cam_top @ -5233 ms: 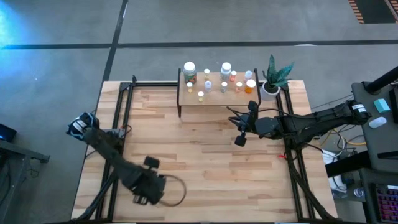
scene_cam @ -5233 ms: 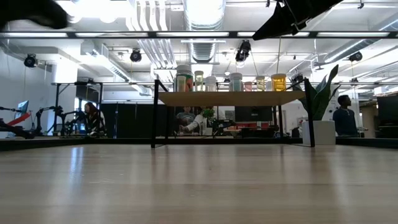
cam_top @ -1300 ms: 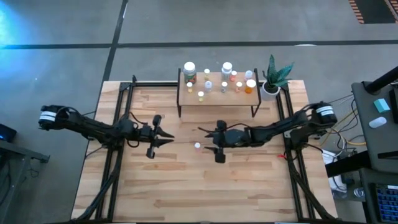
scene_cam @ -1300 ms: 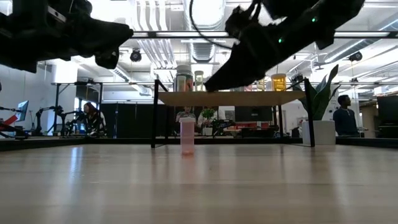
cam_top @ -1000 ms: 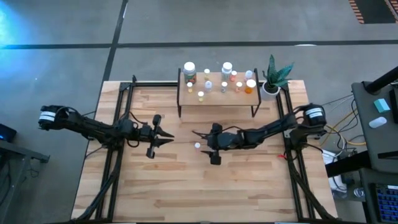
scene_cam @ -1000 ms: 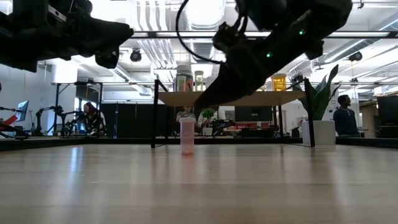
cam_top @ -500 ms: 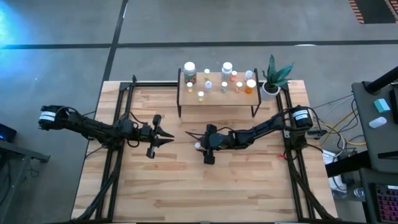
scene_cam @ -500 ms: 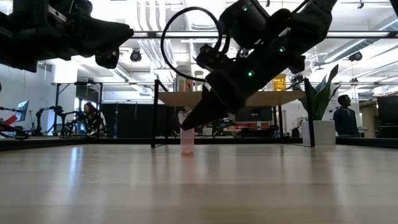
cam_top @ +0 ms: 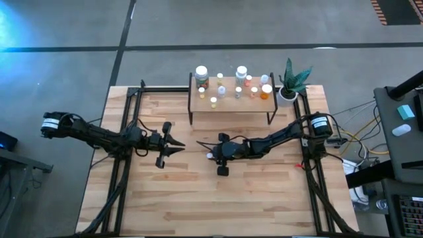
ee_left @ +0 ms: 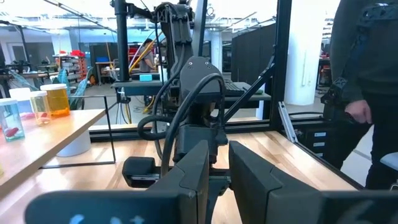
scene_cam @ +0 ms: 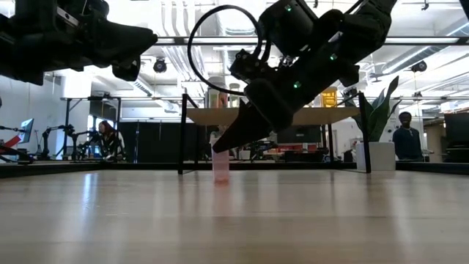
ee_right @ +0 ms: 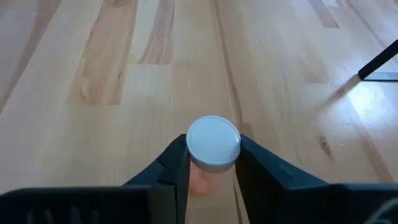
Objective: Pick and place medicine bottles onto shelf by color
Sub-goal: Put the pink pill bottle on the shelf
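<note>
From where I stand, no lettering, label, brand, number or sign can be read anywhere. The medicine bottles [cam_top: 239, 73] on the shelf [cam_top: 232, 104] are too small to show any print.
</note>
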